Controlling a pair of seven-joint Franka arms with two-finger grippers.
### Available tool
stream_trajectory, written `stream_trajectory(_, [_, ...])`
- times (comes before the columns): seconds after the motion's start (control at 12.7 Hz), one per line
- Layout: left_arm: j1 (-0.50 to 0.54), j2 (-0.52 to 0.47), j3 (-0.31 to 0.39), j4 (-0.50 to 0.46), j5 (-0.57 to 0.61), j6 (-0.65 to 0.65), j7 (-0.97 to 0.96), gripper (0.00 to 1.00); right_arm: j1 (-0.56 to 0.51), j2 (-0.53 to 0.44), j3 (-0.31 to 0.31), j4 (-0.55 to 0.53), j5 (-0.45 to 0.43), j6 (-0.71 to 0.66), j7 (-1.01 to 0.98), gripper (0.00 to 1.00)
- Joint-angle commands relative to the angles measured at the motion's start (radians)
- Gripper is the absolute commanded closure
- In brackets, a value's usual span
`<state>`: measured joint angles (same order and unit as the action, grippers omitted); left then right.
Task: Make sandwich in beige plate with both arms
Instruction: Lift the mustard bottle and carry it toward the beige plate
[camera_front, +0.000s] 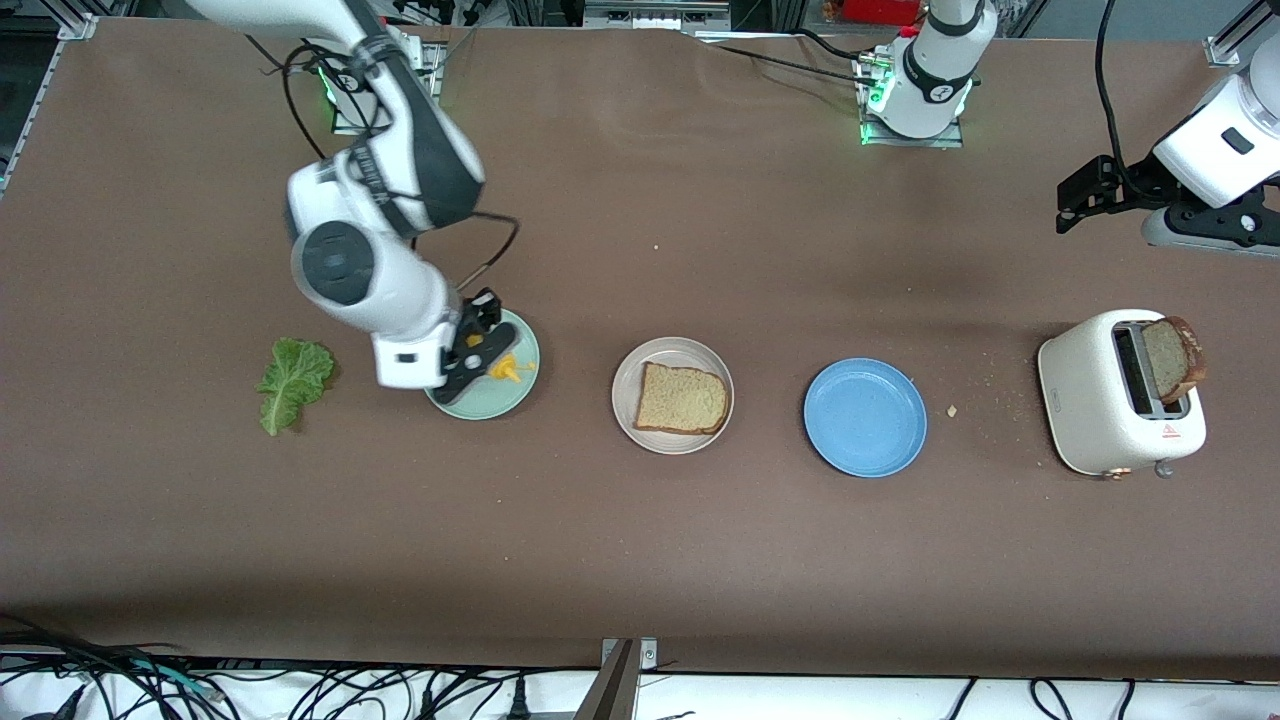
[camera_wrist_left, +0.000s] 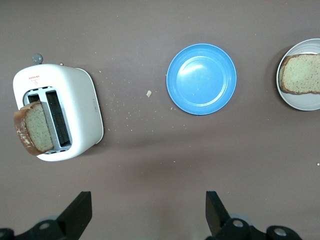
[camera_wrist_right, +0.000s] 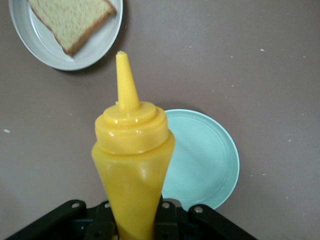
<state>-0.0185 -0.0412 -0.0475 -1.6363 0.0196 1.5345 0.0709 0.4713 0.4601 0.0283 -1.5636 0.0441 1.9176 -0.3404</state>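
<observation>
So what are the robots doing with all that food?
They're making a sandwich. The right pincer is shut on the yellow squeeze bottle, holding it over the mint-green plate. One bread slice already lies on the beige plate. The other slice sticks up out of the white toaster. The lettuce leaf lies on the table beside the green plate, toward the right arm's end. The left pincer waits open, above the table near the toaster. The blue plate has nothing on it.
</observation>
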Motion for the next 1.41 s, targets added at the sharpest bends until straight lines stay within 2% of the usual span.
stream_trajectory(0.0, [0.006, -0.006, -0.003, -0.003, -0.006, -0.005, 0.023, 0.00, 0.104, 0.064, -0.007, 0.068, -0.131, -0.006, 0.032, 1.00])
stream_trajectory(0.31, [0.006, -0.006, -0.003, -0.003, -0.006, -0.005, 0.023, 0.00, 0.252, 0.155, -0.008, 0.105, -0.344, 0.000, 0.031, 1.00])
stream_trajectory(0.63, [0.006, -0.006, -0.003, -0.003, -0.006, -0.005, 0.023, 0.00, 0.332, 0.227, -0.010, 0.119, -0.537, -0.018, 0.027, 1.00])
stream_trajectory(0.78, [0.006, -0.008, -0.003, -0.003, -0.006, -0.005, 0.023, 0.00, 0.366, 0.267, -0.010, 0.137, -0.602, -0.075, 0.029, 1.00])
stream_trajectory(0.94, [0.006, -0.006, -0.003, -0.003, -0.006, -0.005, 0.023, 0.00, 0.385, 0.301, -0.010, 0.171, -0.636, -0.121, 0.027, 1.00])
stream_trajectory(1.33, [0.008, -0.006, -0.002, -0.005, -0.007, -0.005, 0.021, 0.00, 0.383, 0.301, -0.010, 0.181, -0.635, -0.121, 0.021, 1.00])
